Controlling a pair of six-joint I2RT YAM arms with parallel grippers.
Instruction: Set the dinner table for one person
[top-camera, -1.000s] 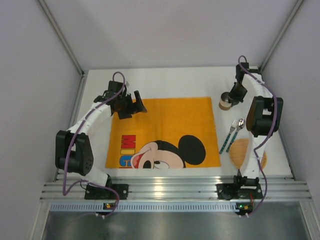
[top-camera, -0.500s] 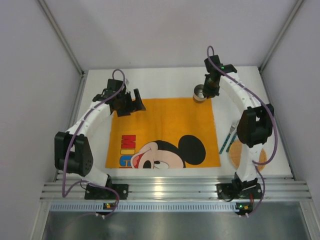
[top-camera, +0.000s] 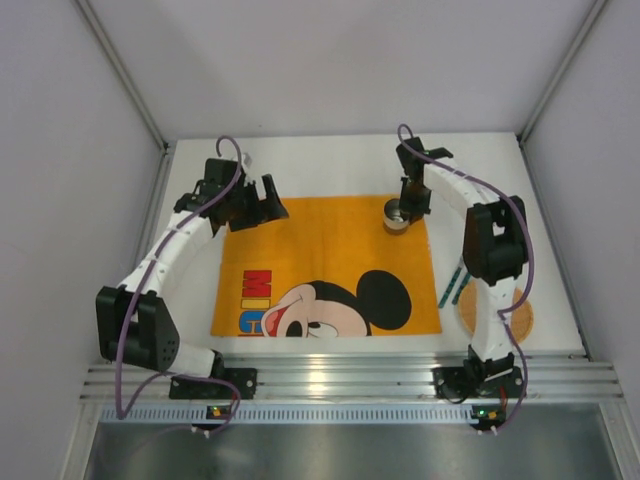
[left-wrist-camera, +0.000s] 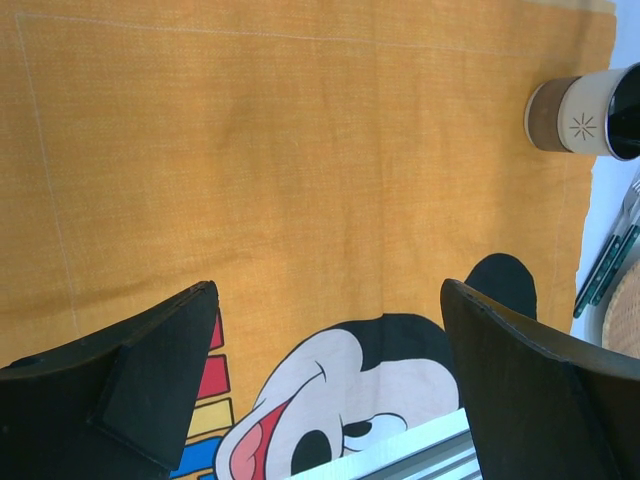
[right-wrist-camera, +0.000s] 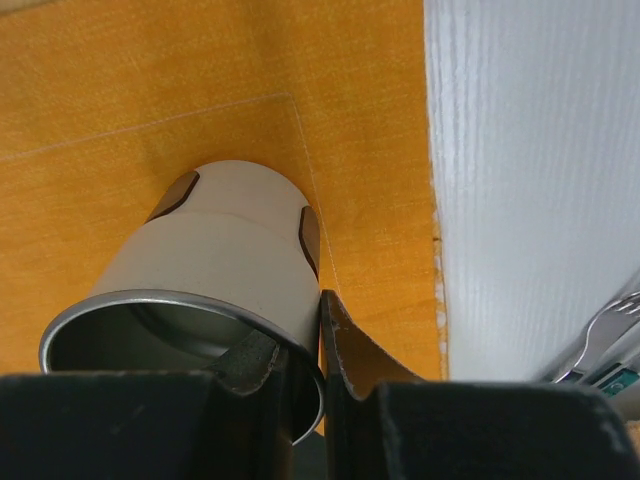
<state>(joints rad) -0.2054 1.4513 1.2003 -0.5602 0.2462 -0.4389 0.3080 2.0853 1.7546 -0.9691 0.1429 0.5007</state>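
A beige cup (top-camera: 397, 214) with a brown base and steel inside sits over the far right corner of the orange Mickey mat (top-camera: 330, 250), which lies on the white dinner table (top-camera: 330, 160). My right gripper (top-camera: 406, 205) is shut on the cup (right-wrist-camera: 220, 260): one finger stands inside the rim and the other outside, in the right wrist view (right-wrist-camera: 295, 335). I cannot tell whether the cup's base touches the mat (right-wrist-camera: 150, 100). My left gripper (top-camera: 262, 204) hangs open over the mat's far left corner. Nothing lies between its fingers in the left wrist view (left-wrist-camera: 330, 350), where the cup (left-wrist-camera: 580, 115) shows at top right.
A fork and spoon with teal handles (top-camera: 447, 290) lie right of the mat, partly hidden by the right arm. A round woven placemat (top-camera: 522, 320) lies beside them at the near right. A ribbed aluminium rail (top-camera: 350, 375) runs along the near edge. Walls close in on both sides.
My right arm has carried the cup leftwards, from the bare table right of the mat to over the mat's far right corner. The left gripper has shifted slightly and stays open.
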